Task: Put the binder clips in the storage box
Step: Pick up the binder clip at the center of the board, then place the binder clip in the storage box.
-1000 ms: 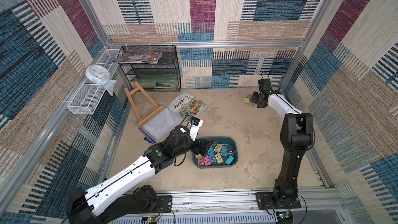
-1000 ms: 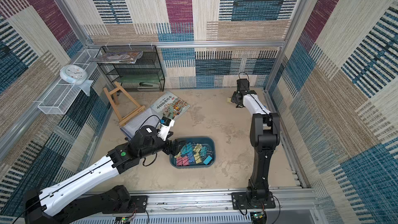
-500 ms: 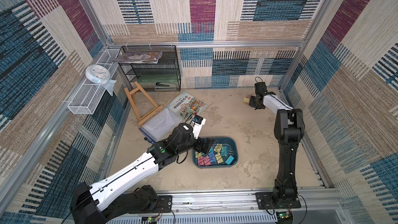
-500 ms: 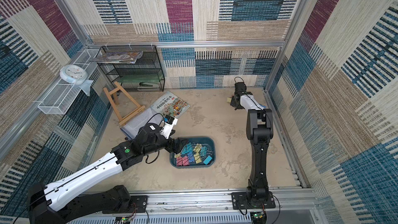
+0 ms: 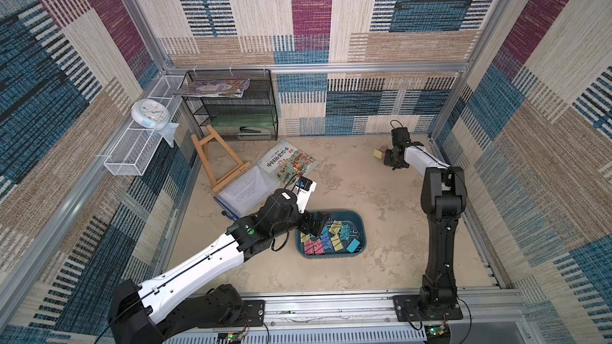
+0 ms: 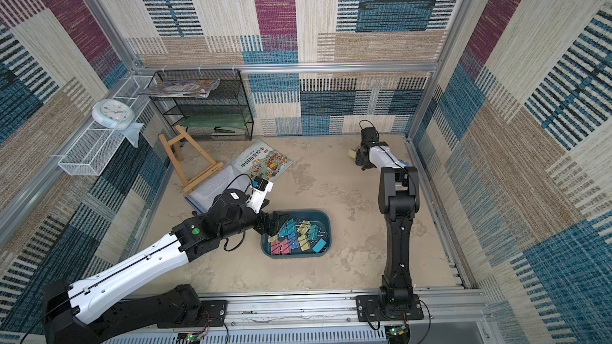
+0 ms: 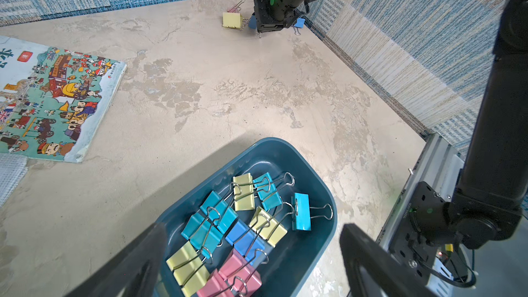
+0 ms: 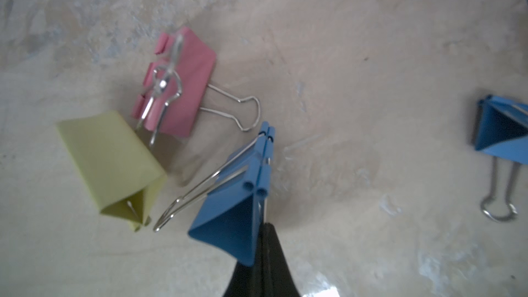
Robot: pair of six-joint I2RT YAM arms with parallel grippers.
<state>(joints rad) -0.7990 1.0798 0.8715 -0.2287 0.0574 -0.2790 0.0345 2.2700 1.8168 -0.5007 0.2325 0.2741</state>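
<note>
Not much new on the bench (image 5: 381, 193) itself. The storage box (image 5: 347, 215) sits near the front, with most of the binder clips (image 7: 245, 224) already inside. The left gripper (image 5: 316, 223) now hangs over the box's edge, fingers spread wide and empty. Real change: in the far corner the right gripper (image 8: 264, 232) has pressed its fingers together, apparently pinching the blue clip (image 8: 228, 218) by its handle. I reckon lift-and-carry comes next. The pink clip (image 8: 183, 81), yellow clip (image 8: 108, 161) and 1 other blue clip (image 8: 500, 130) lie loose nearby.

Smooth plastic storage box (image 7: 265, 152), shiny-wired binder clips (image 7: 301, 211), matt floor (image 7: 228, 81)
</note>
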